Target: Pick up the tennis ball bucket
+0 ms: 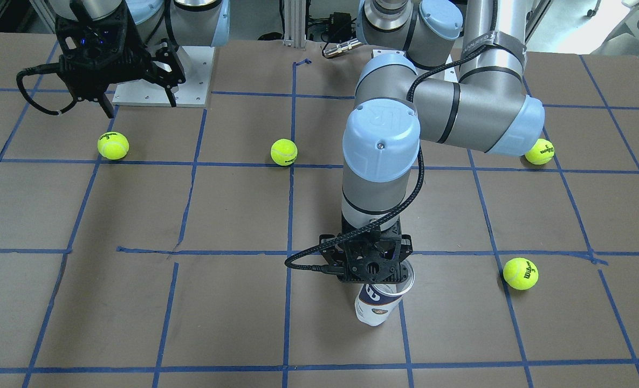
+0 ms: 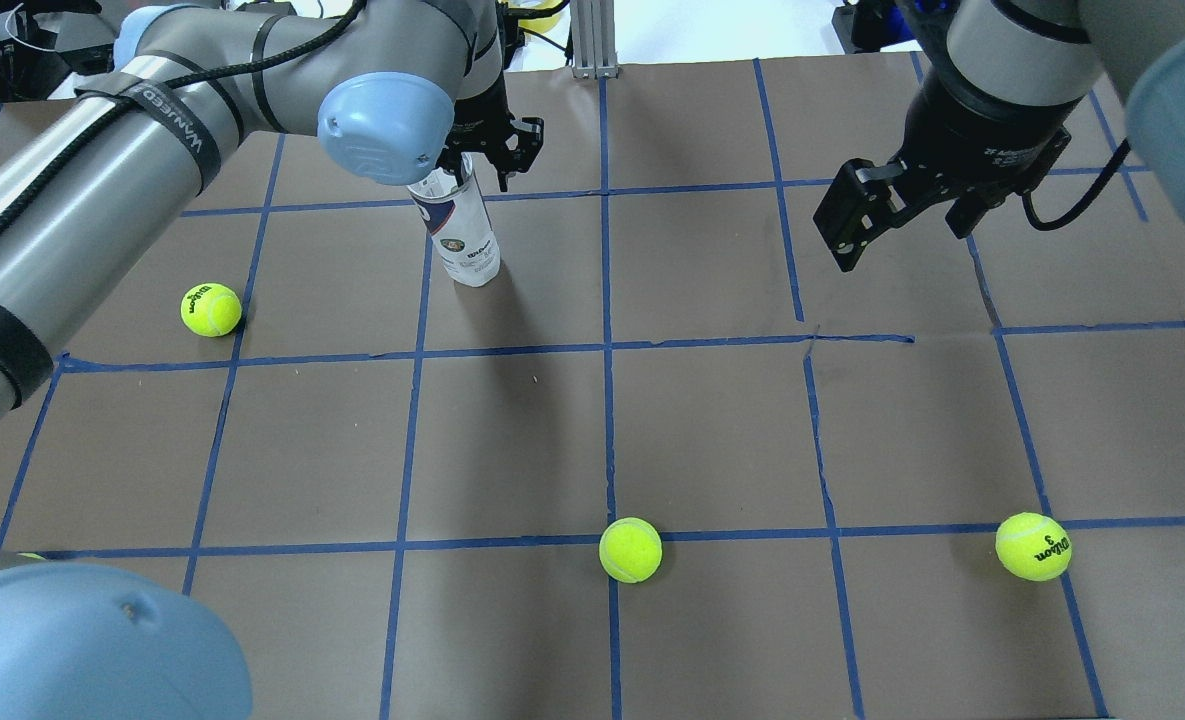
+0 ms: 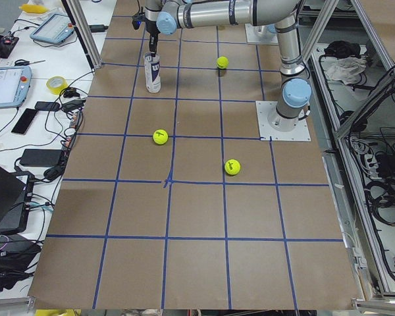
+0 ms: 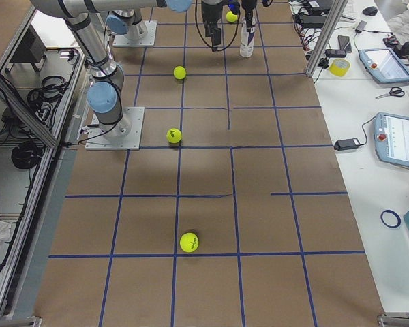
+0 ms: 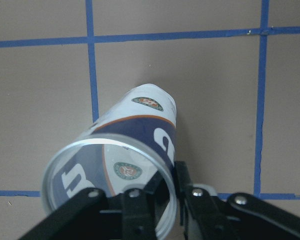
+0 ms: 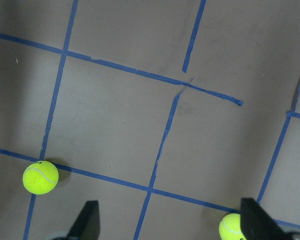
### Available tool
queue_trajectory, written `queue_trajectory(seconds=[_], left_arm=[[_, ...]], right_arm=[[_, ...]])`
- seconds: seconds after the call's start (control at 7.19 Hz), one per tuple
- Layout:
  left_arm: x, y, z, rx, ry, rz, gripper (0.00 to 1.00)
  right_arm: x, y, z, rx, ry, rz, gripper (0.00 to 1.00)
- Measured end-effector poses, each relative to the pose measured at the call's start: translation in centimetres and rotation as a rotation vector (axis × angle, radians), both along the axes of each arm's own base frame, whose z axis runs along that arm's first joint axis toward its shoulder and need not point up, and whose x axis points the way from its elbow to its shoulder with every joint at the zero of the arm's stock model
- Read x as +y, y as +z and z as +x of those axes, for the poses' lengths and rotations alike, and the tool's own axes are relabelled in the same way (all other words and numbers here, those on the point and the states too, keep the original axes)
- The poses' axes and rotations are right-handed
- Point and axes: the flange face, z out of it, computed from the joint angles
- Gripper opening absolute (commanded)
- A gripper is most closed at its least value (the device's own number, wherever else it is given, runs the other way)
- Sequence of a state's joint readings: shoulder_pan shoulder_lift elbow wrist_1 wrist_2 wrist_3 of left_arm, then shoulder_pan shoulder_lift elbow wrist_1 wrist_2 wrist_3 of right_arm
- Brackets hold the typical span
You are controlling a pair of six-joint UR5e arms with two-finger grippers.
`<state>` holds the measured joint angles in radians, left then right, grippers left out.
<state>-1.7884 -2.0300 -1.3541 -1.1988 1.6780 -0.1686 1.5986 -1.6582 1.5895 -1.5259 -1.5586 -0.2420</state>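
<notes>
The tennis ball bucket [image 1: 376, 304] is a clear tube with a white and dark blue label and a silvery rim. It stands roughly upright on the far middle of the table and also shows in the overhead view [image 2: 464, 235]. My left gripper [image 1: 376, 275] comes down from above and is opening to let go of the tube's rim wall. In the left wrist view [image 5: 172, 200] one finger is inside the tube [image 5: 135, 135] and one outside. I cannot tell whether the base touches the table. My right gripper [image 2: 897, 225] hangs open and empty, well to the tube's right.
Several yellow-green tennis balls lie loose on the brown, blue-taped table [image 2: 712, 430]: one left of the tube [image 2: 211, 309], one at the near middle [image 2: 630, 549], one at the near right [image 2: 1033, 546]. The right wrist view shows two balls [image 6: 40, 176] [image 6: 233, 226].
</notes>
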Motion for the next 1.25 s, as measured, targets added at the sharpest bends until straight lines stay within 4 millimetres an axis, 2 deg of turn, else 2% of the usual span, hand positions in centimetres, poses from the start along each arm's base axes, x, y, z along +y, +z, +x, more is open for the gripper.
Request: queue_trajectory(seconds=[0.28,0.56,0.7,0.97,1.11,1.25], left_arm=[[0.0,2.0,0.2,0.011,-0.01,-0.041,1.0],[1.1,5.8,0.0,0.023,-0.022,-0.097,1.0],[2.7,8.6,0.1,0.034,-0.027,-0.117,1.0],[8.0,14.4,1.4,0.041,-0.028,-0.077,1.0],[10.5,14.9,2.1,0.03,-0.024,-0.027,1.0],[12.5,14.3,2.7,0.022,-0.02,0.011,1.0]], right_arm=[[-0.1,0.0,0.0,-0.002,0.0,-0.005,1.0],[0.0,0.0,0.0,-0.001,-0.002,-0.003,1.0],[0.0,0.0,0.0,-0.001,-0.003,-0.004,1.0],[0.0,0.0,0.1,-0.002,-0.005,-0.003,1.0],[0.0,0.0,0.0,-0.002,-0.005,-0.001,1.0],[0.0,0.0,0.0,-0.001,-0.006,0.0,1.0]])
